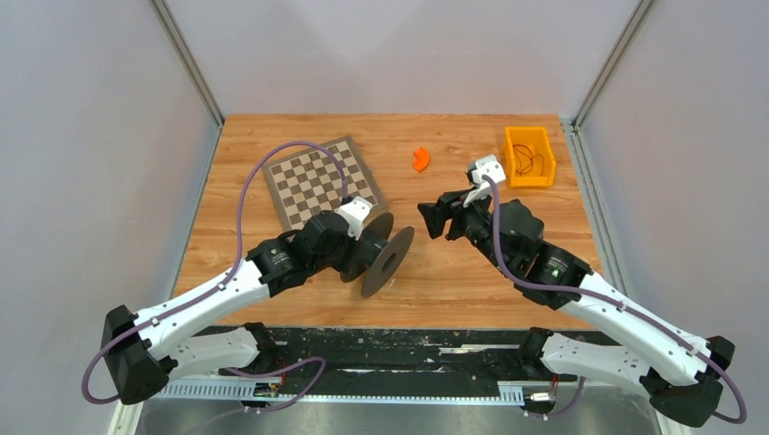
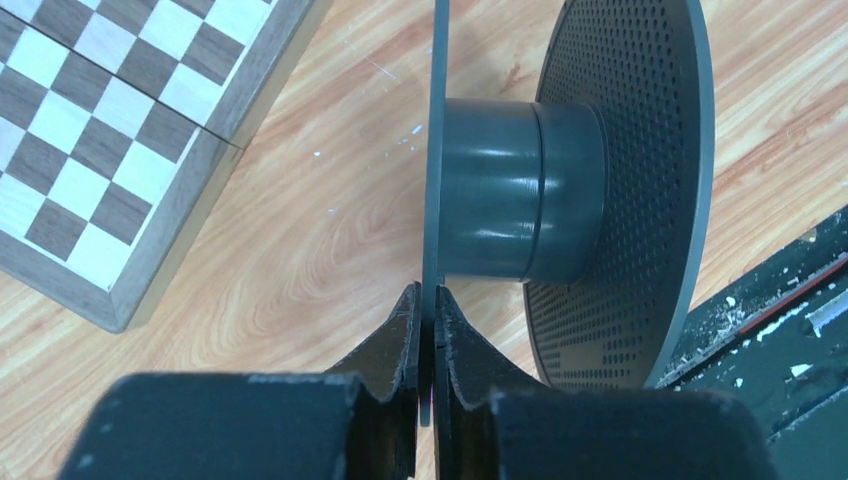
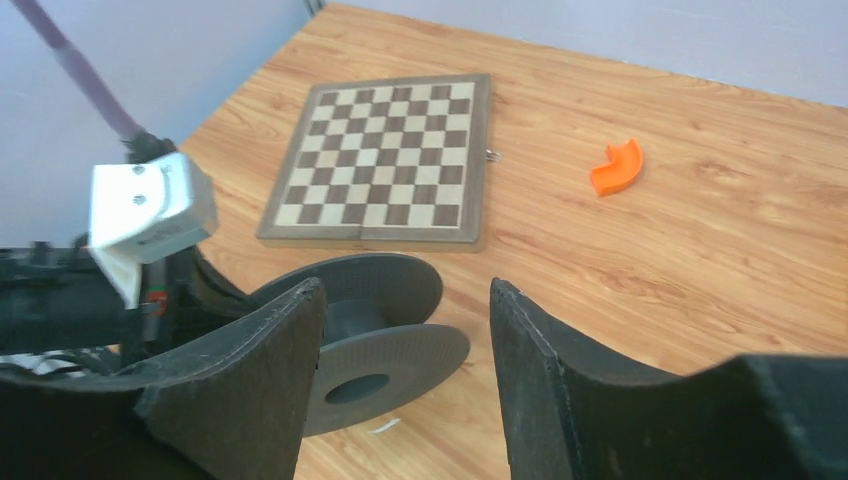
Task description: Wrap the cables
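L gripper point(image 2: 428, 300) clamps spool point(image 2: 520, 190) flange; R gripper point(image 3: 406, 290) jaws spread wide, empty. Cables point(image 1: 528, 161) in bin point(image 1: 530, 181): thin, prob. limp, light; pinch a loop.

The cables point(image 1: 525, 160) are a very thin, dark red wire lying inside the orange bin point(image 1: 530, 182) at the upper right of the top view. The wire is limp and thread-like, bent into a few loose loops and curls that cross over one another on the bin's floor. All of it that shows lies within the bin's walls. It is too small to count strands or find its ends.
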